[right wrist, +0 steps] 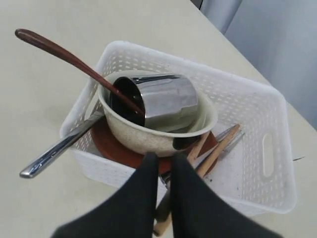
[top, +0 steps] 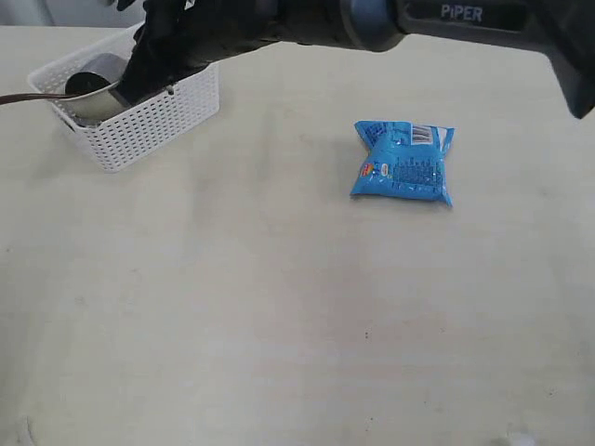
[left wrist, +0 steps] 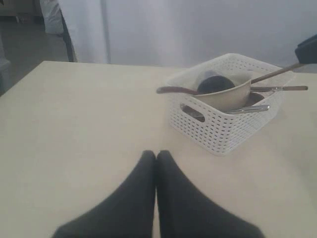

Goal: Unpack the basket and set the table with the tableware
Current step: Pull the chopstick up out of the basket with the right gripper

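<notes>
1. Closest to the lens, the left gripper (left wrist: 156, 156) hangs well above the table (left wrist: 74, 124), its two black fingers pressed together on nothing.
2. Ahead of it, and apart from it, stands the white basket (left wrist: 218, 134).
3. Over the basket's rim is the right gripper (right wrist: 163, 159). Only a thin gap shows between its fingers, and the chopsticks (right wrist: 220, 146) run under them. I cannot tell if it pinches them.
4. Inside the basket a beige bowl (right wrist: 148, 136) sits on a brown plate (right wrist: 106, 148).
5. In the bowl a shiny cup (right wrist: 166, 101) lies on its side, and a brown-handled spoon (right wrist: 59, 52) reaches into its mouth.
6. Over the rim pokes a silver handle (right wrist: 57, 153).
7. On the table, well apart from the basket, lies a blue snack bag (top: 404, 160).
</notes>
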You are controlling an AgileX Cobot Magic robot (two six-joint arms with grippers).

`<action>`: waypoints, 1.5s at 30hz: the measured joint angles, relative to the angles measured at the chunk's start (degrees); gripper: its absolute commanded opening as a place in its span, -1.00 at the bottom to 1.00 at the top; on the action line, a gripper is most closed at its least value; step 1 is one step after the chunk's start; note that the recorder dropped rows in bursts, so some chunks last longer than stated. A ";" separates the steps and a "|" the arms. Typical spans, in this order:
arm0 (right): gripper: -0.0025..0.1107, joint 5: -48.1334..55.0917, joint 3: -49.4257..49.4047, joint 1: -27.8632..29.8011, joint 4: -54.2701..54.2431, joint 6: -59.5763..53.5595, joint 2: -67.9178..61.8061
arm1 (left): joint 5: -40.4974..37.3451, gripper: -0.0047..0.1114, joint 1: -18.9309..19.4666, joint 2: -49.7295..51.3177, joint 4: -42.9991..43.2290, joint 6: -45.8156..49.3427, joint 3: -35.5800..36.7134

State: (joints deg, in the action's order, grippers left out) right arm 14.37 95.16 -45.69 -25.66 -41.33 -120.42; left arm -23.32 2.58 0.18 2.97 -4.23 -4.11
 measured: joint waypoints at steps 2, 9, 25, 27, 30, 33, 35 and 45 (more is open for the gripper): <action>-0.96 0.74 0.00 0.00 0.54 0.00 0.40 | 0.00 -0.92 0.00 0.00 0.00 0.00 0.00; -0.96 2.76 0.00 0.00 6.72 4.97 1.46 | 0.00 -0.92 0.00 0.00 0.00 0.00 0.00; -0.96 9.37 0.00 0.00 24.43 19.14 6.84 | 0.00 -0.92 0.00 0.00 0.00 0.00 0.00; -0.96 9.64 0.00 0.00 25.66 20.47 7.29 | 0.00 -0.92 0.00 0.00 0.00 0.00 0.00; -0.96 9.77 0.00 0.00 26.80 21.55 8.23 | 0.00 -0.92 0.00 0.00 0.00 0.00 0.00; -0.96 9.77 0.00 0.00 27.21 21.83 9.00 | 0.00 -0.92 0.00 0.00 0.00 0.00 0.00; -0.96 9.87 0.00 0.00 27.59 22.04 9.53 | 0.00 -0.92 0.00 0.00 0.00 0.00 0.00; -0.96 10.13 0.00 0.00 28.21 22.32 12.66 | 0.00 -0.92 0.00 0.00 0.00 0.00 0.00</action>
State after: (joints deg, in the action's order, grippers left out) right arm 24.49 95.16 -45.69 2.55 -19.02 -107.77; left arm -23.32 2.58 0.18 2.97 -4.23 -4.11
